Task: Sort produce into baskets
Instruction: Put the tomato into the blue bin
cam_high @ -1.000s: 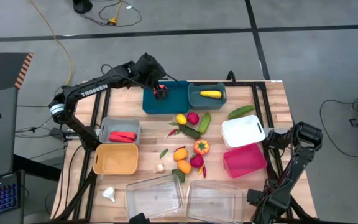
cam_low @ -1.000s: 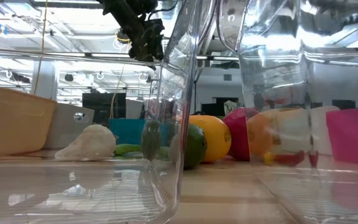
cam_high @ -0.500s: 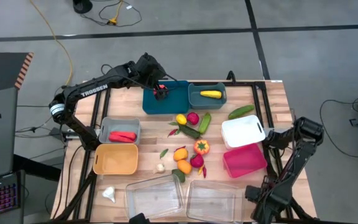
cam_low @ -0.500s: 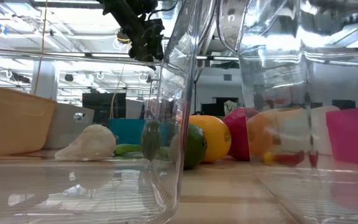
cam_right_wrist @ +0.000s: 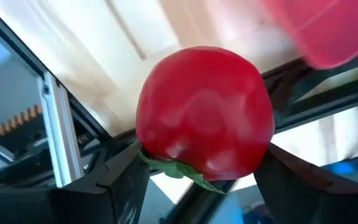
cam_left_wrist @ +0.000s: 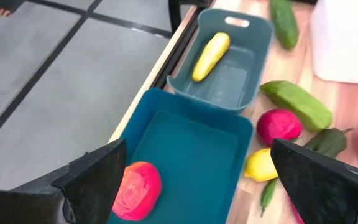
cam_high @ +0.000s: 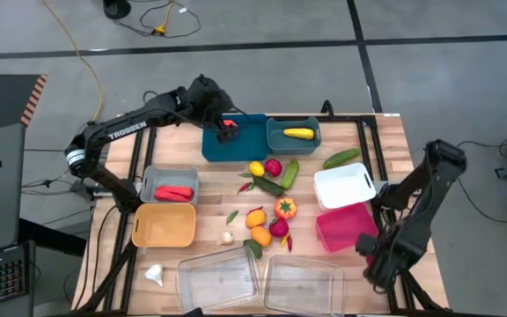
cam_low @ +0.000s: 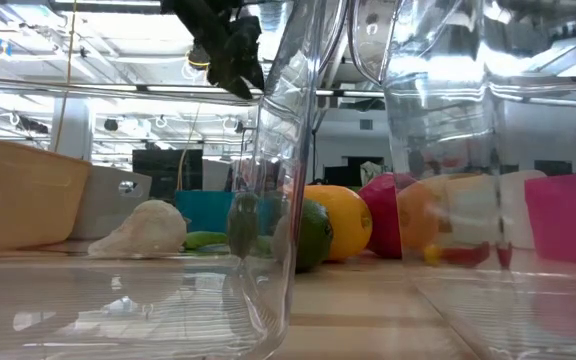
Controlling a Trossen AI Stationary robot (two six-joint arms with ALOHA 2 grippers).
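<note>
My right gripper (cam_high: 375,255) hangs off the table's near right corner, beside the magenta bin (cam_high: 346,227), shut on a red tomato-like fruit (cam_right_wrist: 204,112) with a green leaf. My left gripper (cam_left_wrist: 197,168) stands open above the far left end of the dark teal bin (cam_high: 245,145). A pink-red fruit (cam_left_wrist: 137,190) lies on that bin's floor, clear of the fingers. A yellow vegetable (cam_high: 297,133) lies in the lighter teal bin (cam_high: 275,141). Loose produce (cam_high: 271,202) rests on the table's middle. My right gripper pinches the red fruit between its two fingers (cam_right_wrist: 120,171), one on each side of its lower half (cam_right_wrist: 160,149), near the green leaf. The fingers point steeply down. The fruit is lifted clear, above the table's edge and frame rails.
A grey bin (cam_high: 152,180) with a red vegetable and a tan bin (cam_high: 164,226) stand at the left. A white bin (cam_high: 344,185) stands at the right, and two clear trays (cam_high: 220,277) (cam_high: 304,282) along the near edge. A white vegetable (cam_high: 154,276) lies near the left corner.
My right gripper has risen from low over the table's near right corner and come up beside the magenta bin, with the red fruit between its fingers.
</note>
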